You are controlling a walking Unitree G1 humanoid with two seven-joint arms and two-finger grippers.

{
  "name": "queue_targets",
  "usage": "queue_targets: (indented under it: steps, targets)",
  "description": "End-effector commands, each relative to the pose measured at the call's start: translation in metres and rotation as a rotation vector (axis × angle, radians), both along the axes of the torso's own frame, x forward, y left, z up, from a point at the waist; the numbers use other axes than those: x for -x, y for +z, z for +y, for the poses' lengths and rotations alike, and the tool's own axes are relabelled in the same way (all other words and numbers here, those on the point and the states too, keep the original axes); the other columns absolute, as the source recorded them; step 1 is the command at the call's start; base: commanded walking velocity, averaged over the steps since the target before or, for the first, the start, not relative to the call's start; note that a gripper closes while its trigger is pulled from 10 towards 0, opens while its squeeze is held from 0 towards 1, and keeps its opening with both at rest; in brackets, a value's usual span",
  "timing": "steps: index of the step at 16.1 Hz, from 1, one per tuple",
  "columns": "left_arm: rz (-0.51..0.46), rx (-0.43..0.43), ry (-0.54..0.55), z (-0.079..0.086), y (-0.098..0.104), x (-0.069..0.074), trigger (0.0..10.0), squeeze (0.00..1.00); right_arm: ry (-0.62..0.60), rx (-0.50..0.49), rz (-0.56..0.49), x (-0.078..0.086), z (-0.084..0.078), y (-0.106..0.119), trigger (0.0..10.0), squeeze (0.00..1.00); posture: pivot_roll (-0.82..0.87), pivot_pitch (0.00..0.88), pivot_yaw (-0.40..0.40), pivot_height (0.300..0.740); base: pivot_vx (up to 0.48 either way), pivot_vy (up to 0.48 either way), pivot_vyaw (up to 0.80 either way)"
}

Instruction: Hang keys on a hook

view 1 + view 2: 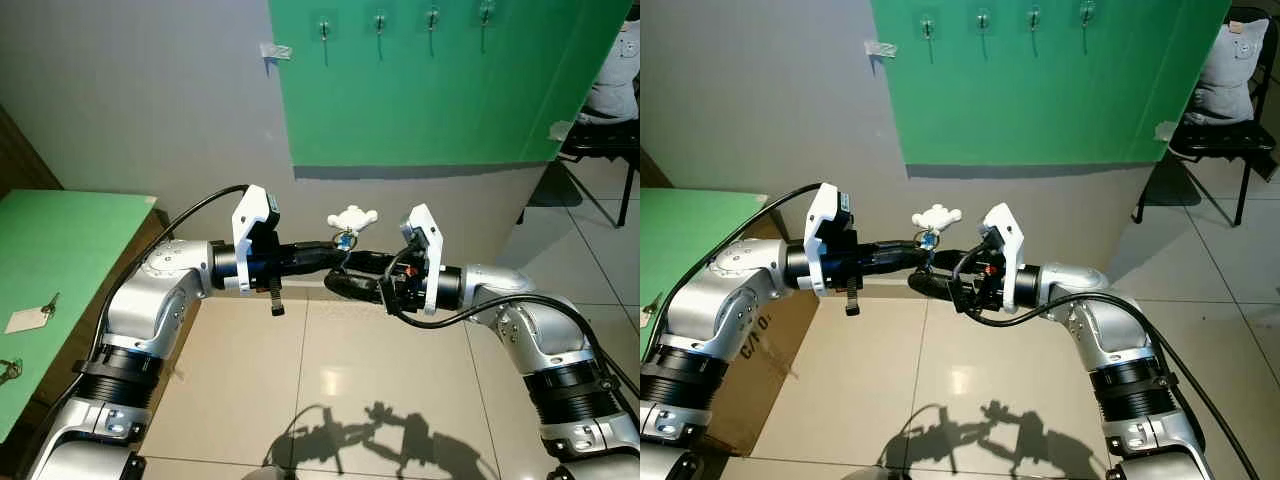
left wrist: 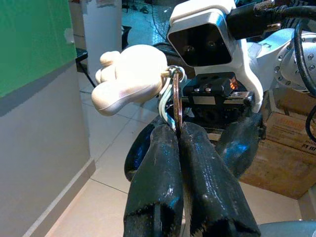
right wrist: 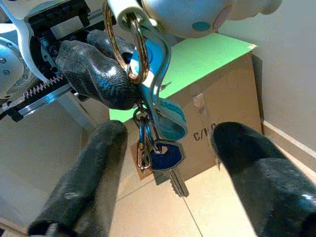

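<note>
Left end effector (image 2: pixel 180 148) pinches the keys (image 3: pixel 165 158) by their ring, white charm above; right end effector (image 3: pixel 168 168) gapes.

A grey wall (image 1: pixel 150 100) stands ahead, with a green panel (image 1: pixel 430 100) fixed high on it and a scrap of tape (image 1: pixel 275 50) just beside the panel's upper left corner. The floor (image 1: pixel 330 370) is pale glossy tile that carries a bright glare spot and dark shadows. On the left stands a cardboard box with a green top. At the far right a black chair (image 1: pixel 1230 140) holds a grey cushion (image 1: pixel 1230 70), with its legs on the tiles.
</note>
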State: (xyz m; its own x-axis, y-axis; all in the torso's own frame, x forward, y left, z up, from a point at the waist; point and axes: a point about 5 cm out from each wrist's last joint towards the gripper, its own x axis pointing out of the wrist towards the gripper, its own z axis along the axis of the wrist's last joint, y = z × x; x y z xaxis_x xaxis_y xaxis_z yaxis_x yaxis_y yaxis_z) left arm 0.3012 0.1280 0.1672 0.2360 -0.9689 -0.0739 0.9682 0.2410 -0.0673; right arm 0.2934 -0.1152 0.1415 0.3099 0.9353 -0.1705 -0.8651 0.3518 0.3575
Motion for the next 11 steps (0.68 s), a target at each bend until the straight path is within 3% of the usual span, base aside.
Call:
queue_targets:
  steps: [1, 11]
  targets:
    - [-0.029, -0.009, 0.002, 0.0030, 0.0079, -0.0016, 0.0, 0.00, 0.006, -0.018, -0.027, -0.0008, -0.0004, 0.0081, 0.0, 0.00, -0.25, 0.003, 0.123, 0.740, 0.000, 0.000, 0.00]
    - [-0.028, -0.010, 0.016, 0.0058, 0.0083, -0.0031, 0.0, 0.00, 0.009, -0.028, -0.025, 0.0002, -0.0029, 0.0091, 0.0, 0.00, -0.25, 0.008, 0.123, 0.740, 0.000, 0.000, 0.00]
